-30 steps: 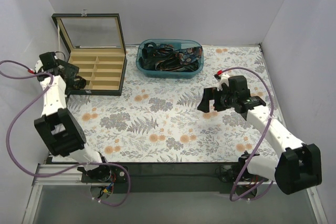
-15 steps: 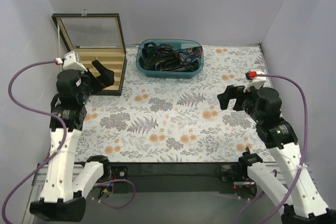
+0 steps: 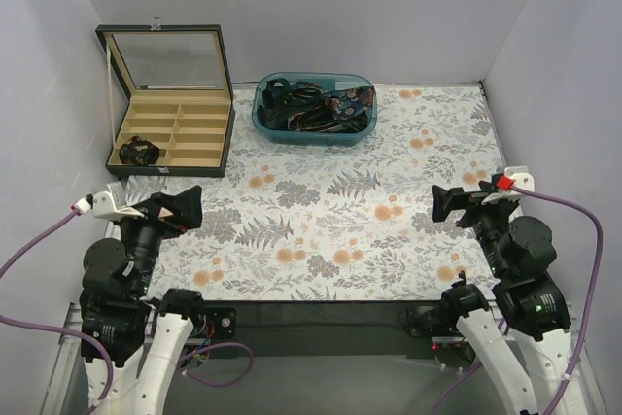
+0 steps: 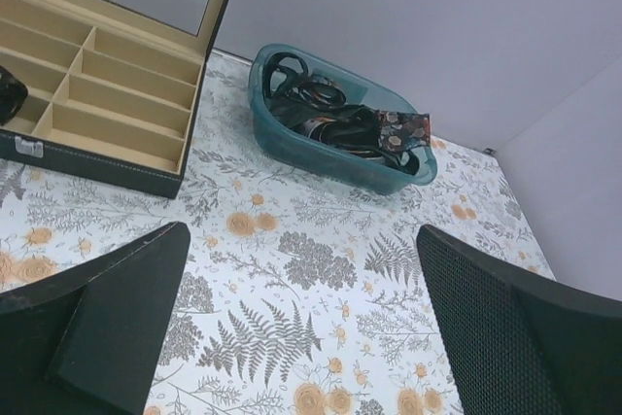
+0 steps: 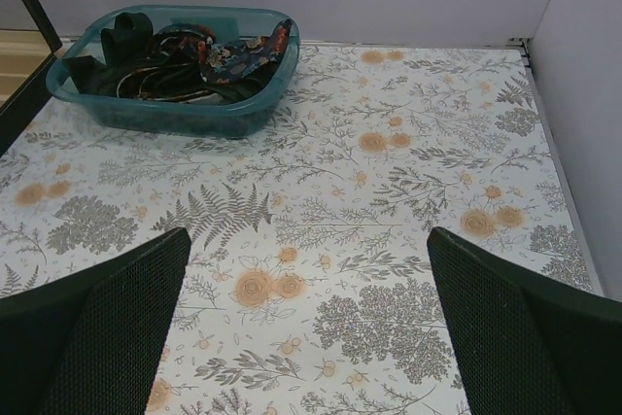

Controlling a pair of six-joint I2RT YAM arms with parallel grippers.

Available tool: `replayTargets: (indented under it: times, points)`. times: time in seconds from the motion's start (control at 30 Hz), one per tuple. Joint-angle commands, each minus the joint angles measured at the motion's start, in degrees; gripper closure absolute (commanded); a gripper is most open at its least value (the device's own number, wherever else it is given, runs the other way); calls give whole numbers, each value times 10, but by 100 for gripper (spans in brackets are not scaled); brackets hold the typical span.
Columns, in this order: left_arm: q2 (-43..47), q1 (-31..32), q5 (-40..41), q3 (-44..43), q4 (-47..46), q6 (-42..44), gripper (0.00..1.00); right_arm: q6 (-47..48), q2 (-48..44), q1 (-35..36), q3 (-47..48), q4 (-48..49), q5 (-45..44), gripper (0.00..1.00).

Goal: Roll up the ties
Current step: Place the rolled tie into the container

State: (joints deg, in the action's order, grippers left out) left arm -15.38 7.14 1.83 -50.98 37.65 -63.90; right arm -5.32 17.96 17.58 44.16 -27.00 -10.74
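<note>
Ties lie tangled in a heap inside the teal plastic bin at the far middle of the floral tabletop. None is spread out on the cloth, so for them the rolling is not yet begun. One patterned end hangs over the bin's rim on its right side; it looks like the easiest piece to pull free first.

The left pincer and right pincer hover high at the near edge, well apart from the bin. Each has its fingers spread wide with nothing between them. The posture reads as a ready stance, and it leaves the broad middle of the tabletop free as working room for flattening a tie.

At the far left stands a divided wooden box, its glass lid propped upright so the compartments are open from above. It is presumably where finished rolls go. The near-left corner compartment holds a small dark bundle, probably a rolled tie, though it is too small to be sure. The other compartments show bare wood.
</note>
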Motion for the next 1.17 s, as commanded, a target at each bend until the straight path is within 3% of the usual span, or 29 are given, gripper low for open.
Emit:
replayTargets:
  times: [0.0, 0.33, 0.67, 1.13]
  points:
    - [38, 14, 55, 13, 3, -9, 2, 19, -41, -4, -18, 27, -27, 2]
    - [169, 19, 127, 79, -54, -14, 2, 45, -93, -4, -47, 49, -29, 2]
    - [182, 19, 154, 108, -68, -12, 2, 51, -91, -3, -42, 58, -10, 2]
    - [135, 19, 144, 140, -115, -6, 2, 50, -81, -4, -60, 72, 10, 2]
